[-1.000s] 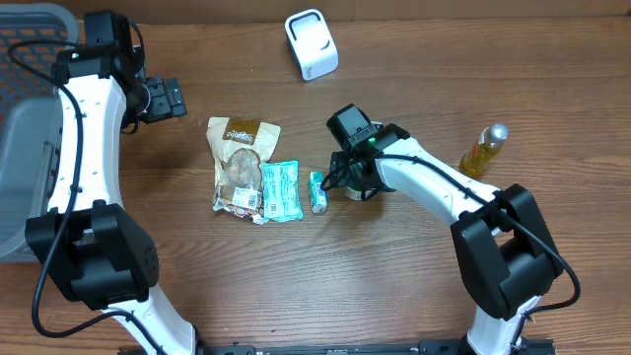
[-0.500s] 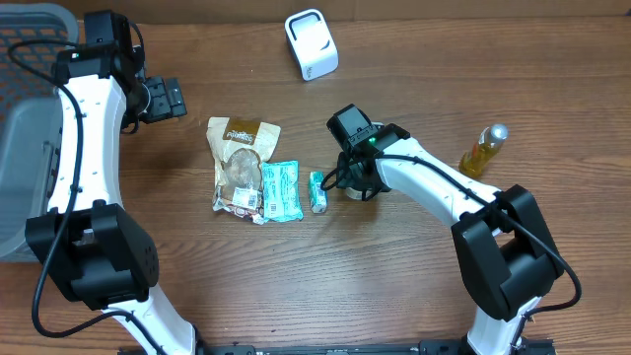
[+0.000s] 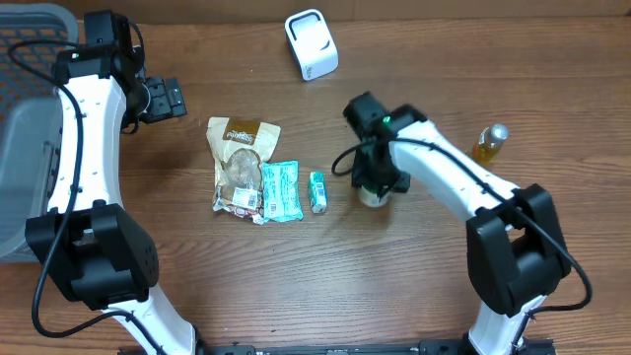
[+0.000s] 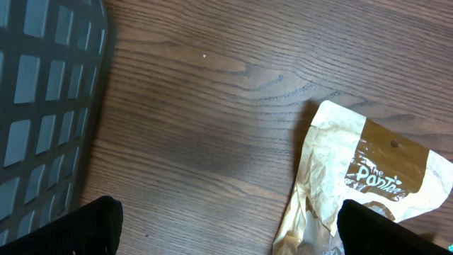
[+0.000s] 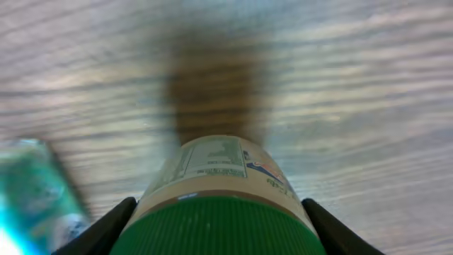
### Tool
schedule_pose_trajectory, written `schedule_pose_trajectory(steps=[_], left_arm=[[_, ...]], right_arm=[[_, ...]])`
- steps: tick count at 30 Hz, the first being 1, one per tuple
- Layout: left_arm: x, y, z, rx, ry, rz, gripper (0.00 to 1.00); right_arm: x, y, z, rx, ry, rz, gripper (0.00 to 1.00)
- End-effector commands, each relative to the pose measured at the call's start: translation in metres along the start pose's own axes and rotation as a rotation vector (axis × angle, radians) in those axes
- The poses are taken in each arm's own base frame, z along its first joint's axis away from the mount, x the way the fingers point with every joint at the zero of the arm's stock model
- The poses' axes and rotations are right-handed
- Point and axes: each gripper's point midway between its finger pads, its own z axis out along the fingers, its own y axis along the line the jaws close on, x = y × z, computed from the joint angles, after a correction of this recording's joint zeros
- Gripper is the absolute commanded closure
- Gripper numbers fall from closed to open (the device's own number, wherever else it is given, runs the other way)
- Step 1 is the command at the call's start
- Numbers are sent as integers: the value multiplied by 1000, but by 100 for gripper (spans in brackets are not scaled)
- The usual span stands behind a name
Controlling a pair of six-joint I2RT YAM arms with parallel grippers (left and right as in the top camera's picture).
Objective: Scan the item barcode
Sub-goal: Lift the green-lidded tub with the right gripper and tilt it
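At the far left, the left gripper (image 3: 166, 99) hung with its black fingers spread wide over the brown wooden table (image 4: 212, 106), near a tan paper snack pouch (image 3: 240, 163). Right of a small green packet (image 3: 317, 191), near the table's middle, the right gripper (image 3: 375, 182) pinched a small round jar (image 5: 216, 177) with a ribbed green lid and a cream printed label; whether it touched the wood could not be told. Since a second earlier, the right arm had swung rightward, its jaws had narrowed onto the jar, and the jar sat farther from the green packet.
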Motion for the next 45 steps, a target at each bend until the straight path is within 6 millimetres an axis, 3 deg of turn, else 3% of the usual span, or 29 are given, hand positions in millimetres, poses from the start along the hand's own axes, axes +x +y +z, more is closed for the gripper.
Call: schedule_pose_trajectory(steps=[1, 9, 20, 29, 45], left_arm=[[-4, -2, -7, -4, -22, 24, 0], [-4, -2, -7, -4, -22, 24, 0], [-4, -2, -7, -4, -22, 24, 1], [-4, -2, -7, -4, -22, 24, 0], [-4, -2, -7, -4, -22, 24, 1]], right_arm=[[-9, 23, -62, -168, -7, 14, 62], [40, 64, -97, -443, 275, 7, 62], [84, 77, -125, -584, 538, 48, 61], [98, 89, -148, -695, 666, 76, 62], [102, 88, -149, -687, 685, 89, 67]])
